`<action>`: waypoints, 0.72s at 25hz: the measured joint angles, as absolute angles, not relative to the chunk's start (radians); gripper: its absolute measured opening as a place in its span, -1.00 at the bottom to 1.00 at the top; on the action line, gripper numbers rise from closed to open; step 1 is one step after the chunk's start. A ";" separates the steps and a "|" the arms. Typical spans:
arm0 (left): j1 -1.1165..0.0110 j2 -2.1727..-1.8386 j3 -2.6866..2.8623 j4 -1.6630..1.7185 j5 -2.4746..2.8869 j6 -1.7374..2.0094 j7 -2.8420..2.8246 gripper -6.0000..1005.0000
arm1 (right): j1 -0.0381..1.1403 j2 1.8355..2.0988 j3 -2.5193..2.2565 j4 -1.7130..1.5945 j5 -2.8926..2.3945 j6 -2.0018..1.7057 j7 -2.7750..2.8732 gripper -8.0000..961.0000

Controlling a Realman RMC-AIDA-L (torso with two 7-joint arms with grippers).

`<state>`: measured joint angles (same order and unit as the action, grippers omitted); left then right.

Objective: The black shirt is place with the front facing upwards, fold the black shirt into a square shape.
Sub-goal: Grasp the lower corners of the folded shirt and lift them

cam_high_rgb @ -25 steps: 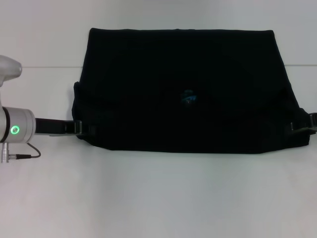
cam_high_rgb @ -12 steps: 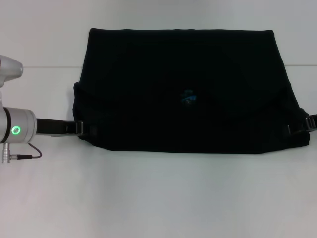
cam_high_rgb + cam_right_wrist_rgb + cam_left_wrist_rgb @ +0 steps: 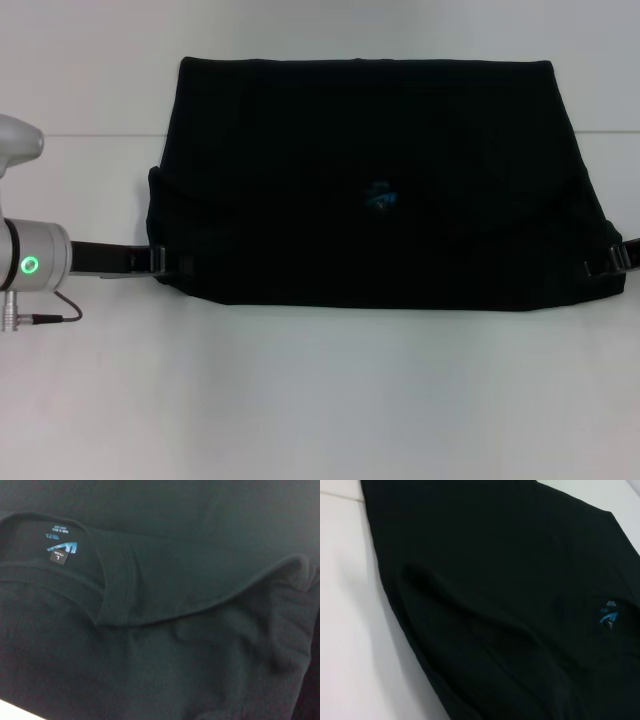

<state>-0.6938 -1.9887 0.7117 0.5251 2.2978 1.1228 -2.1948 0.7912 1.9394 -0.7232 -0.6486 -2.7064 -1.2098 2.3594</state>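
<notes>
The black shirt lies flat on the white table as a wide folded shape, with its small blue neck label near the middle. No chest print shows. My left gripper is at the shirt's lower left edge, touching the cloth. My right gripper is at the lower right edge, partly out of view. The left wrist view shows the shirt with a raised crease and the label. The right wrist view shows the shirt's ribbed collar and the label.
The white table spreads bare in front of the shirt and on both sides. My left arm's silver wrist with a green light lies low at the left edge, with a thin cable under it.
My right gripper shifted a little inward over the shirt's right edge, then slightly back and lower. The left gripper and the shirt have barely moved.
</notes>
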 joint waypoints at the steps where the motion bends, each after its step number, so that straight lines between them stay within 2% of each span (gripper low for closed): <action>1: -0.694 -1.988 0.712 0.524 2.298 1.123 -2.195 -0.86 | 0.791 1.939 -0.723 -0.649 -2.707 -1.210 2.360 0.09; 10: -0.693 -1.982 0.660 0.520 2.295 1.151 -2.197 -0.86 | 0.792 1.928 -0.714 -0.650 -2.702 -1.242 2.360 -0.50; 15: -0.704 -1.958 0.675 0.514 2.302 1.252 -2.205 -0.85 | 0.791 1.917 -0.712 -0.677 -2.700 -1.328 2.352 -0.79; 18: -0.708 -1.935 0.708 0.514 2.305 1.361 -2.225 -0.85 | 0.785 1.908 -0.718 -0.708 -2.705 -1.438 2.334 -0.79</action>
